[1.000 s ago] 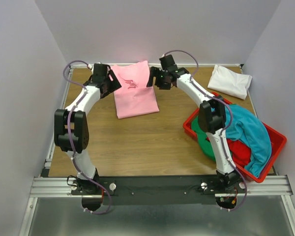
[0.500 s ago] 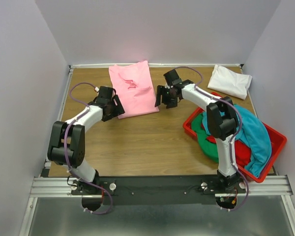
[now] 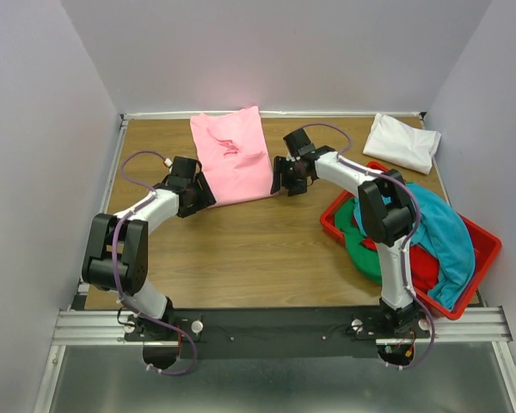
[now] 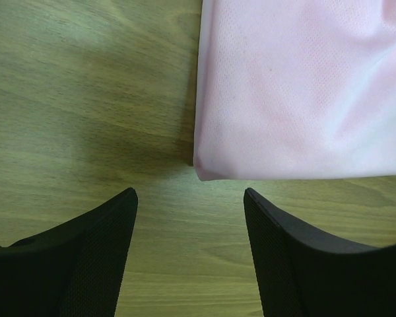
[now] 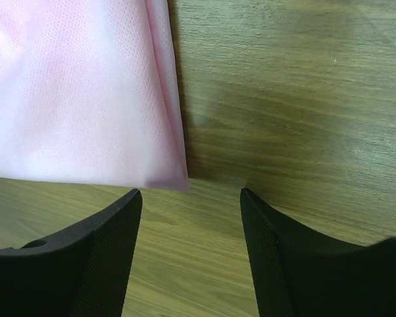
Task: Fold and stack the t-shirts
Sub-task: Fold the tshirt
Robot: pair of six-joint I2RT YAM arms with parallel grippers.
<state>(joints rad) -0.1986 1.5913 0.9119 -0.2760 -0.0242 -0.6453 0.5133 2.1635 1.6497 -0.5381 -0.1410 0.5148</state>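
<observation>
A light pink t-shirt point(image 3: 234, 159) lies folded lengthwise at the back middle of the wooden table point(image 3: 241, 249). My left gripper point(image 3: 208, 198) hovers open just short of its near left corner point(image 4: 204, 168), nothing between the fingers point(image 4: 99, 251). My right gripper point(image 3: 277, 185) is open by the near right corner point(image 5: 175, 178), also holding nothing. A folded white t-shirt point(image 3: 402, 142) rests at the back right. Teal point(image 3: 434, 228), green point(image 3: 361, 245) and red point(image 3: 421, 267) t-shirts are heaped in the bin.
A red plastic bin point(image 3: 486, 254) stands at the right, close to the right arm's elbow point(image 3: 383, 206). Pale walls close in the table on the left, back and right. A metal rail point(image 3: 284, 323) with the arm bases runs along the near edge.
Both grippers have drawn back from beside the middle of the pink t-shirt to its near corners and dropped low over the table. Their jaws have narrowed somewhat but still stand apart.
</observation>
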